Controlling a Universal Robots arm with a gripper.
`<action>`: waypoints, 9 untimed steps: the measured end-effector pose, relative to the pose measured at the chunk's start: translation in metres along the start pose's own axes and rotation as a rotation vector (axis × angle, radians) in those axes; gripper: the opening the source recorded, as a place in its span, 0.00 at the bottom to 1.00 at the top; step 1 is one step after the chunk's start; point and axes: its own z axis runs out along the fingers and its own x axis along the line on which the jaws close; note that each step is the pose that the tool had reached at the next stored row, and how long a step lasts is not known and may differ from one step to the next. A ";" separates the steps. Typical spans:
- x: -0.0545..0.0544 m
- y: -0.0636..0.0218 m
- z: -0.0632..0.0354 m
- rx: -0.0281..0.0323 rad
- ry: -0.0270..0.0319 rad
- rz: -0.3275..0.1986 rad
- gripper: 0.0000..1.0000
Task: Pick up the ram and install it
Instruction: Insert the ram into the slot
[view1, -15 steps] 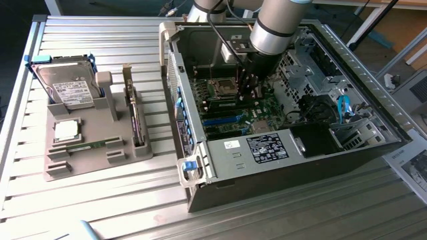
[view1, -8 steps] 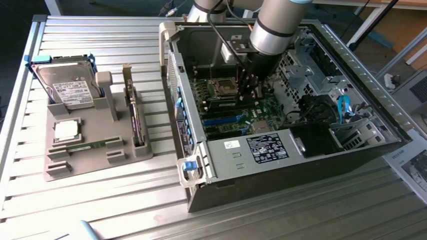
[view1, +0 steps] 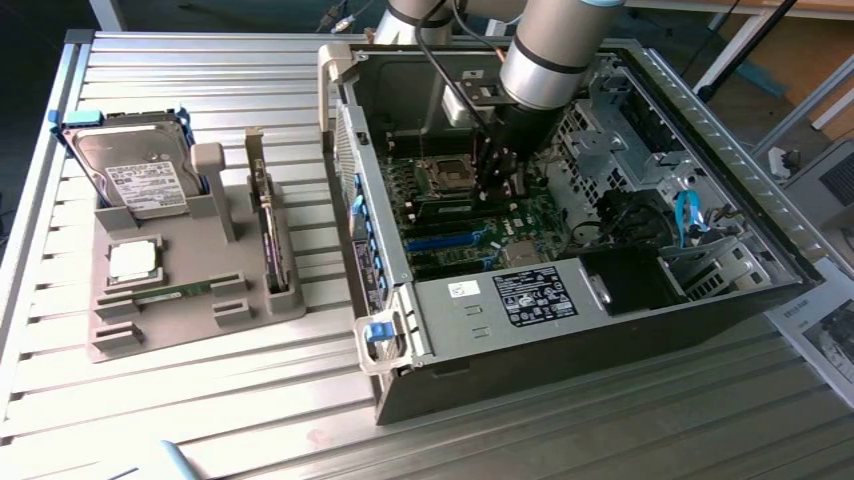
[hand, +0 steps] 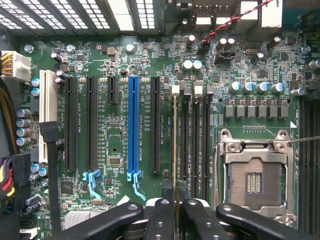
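The ram (hand: 174, 135) shows edge-on in the wrist view as a thin green strip standing upright along the first memory slot, beside the empty processor socket (hand: 255, 175). My gripper (hand: 175, 194) is shut on it, with one black finger (hand: 161, 212) on each side of its near end. I cannot tell whether the ram is seated in the slot or just above it. In the exterior view the gripper (view1: 491, 185) reaches down into the open computer case (view1: 534, 300), over the motherboard next to the socket.
A grey holder (view1: 160, 325) at the exterior view's left carries a hard drive (view1: 134, 175), a square silver chip (view1: 134, 260), a dark expansion card (view1: 274, 235) and another green stick (view1: 174, 293). Expansion slots, one blue (hand: 133, 125), lie beside the memory slots. Cables crowd the case's right side.
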 end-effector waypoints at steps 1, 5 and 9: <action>0.000 0.0000 0.0000 0.0000 0.0000 0.000 0.13; 0.000 0.0000 0.0008 0.0001 -0.0002 0.000 0.13; 0.000 -0.0007 0.0020 0.0000 -0.0002 0.006 0.13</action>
